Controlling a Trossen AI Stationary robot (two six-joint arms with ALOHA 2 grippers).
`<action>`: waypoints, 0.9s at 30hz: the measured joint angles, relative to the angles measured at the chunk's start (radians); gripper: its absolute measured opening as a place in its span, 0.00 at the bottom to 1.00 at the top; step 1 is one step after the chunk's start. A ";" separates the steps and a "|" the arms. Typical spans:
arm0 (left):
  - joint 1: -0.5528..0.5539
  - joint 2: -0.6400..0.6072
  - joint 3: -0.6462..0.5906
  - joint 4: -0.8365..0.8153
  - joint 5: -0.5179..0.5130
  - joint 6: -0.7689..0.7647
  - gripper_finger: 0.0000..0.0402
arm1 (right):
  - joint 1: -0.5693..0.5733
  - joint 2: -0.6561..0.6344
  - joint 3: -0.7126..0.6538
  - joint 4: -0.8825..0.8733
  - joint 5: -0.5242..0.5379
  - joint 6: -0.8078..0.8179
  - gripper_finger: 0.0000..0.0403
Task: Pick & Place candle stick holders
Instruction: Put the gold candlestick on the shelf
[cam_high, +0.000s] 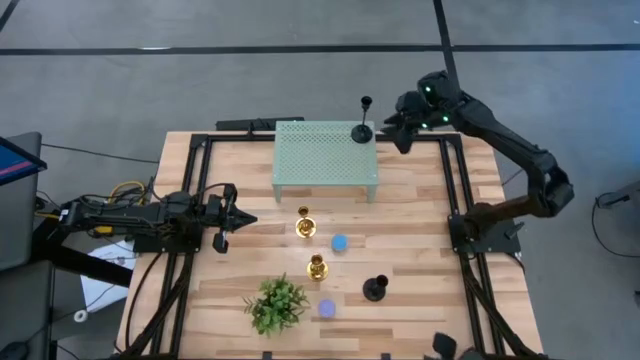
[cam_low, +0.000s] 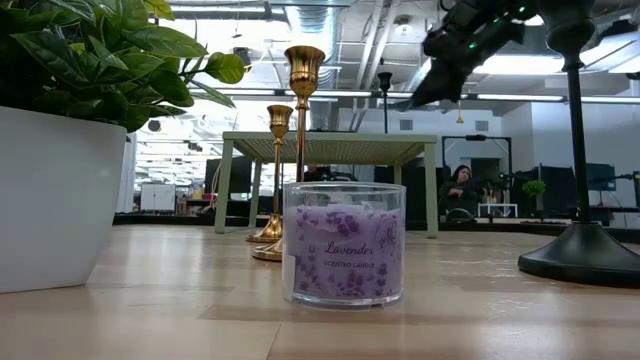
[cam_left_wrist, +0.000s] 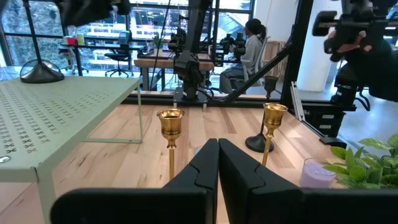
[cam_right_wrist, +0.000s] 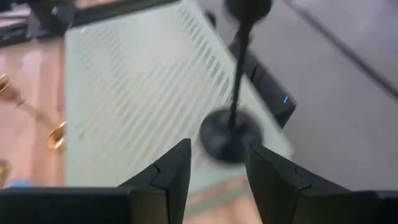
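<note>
Hovering right arm (cam_high: 500, 130), jaws apart

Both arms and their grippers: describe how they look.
Both arms are dark, jointed links. The left arm carries bundled yellow and orange cables near its base and ends in the left gripper, two black wedge-shaped fingers. The right arm shows small green lights near the wrist; the right gripper has matching black angular fingers.

4 slim candle stick holders stand upright. 1 matte black holder (cam_high: 363, 127) with round base stands on the pale green perforated shelf's (cam_high: 320, 155) right rear corner. 2 shiny brass holders (cam_high: 305, 225) (cam_high: 317, 266) and 1 second black holder (cam_high: 375, 289) stand on the wooden table (cam_high: 420, 250).
</note>
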 joint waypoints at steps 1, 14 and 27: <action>0.000 0.000 0.000 0.000 0.000 0.000 0.03 | 0.002 -0.012 0.000 -0.047 -0.001 0.000 0.34; 0.000 0.000 0.000 0.000 0.000 0.000 0.03 | 0.266 -0.121 -0.158 -0.186 -0.008 0.046 0.26; 0.000 0.000 0.000 0.001 0.000 0.000 0.03 | 0.488 -0.585 -0.701 0.389 -0.004 0.326 0.21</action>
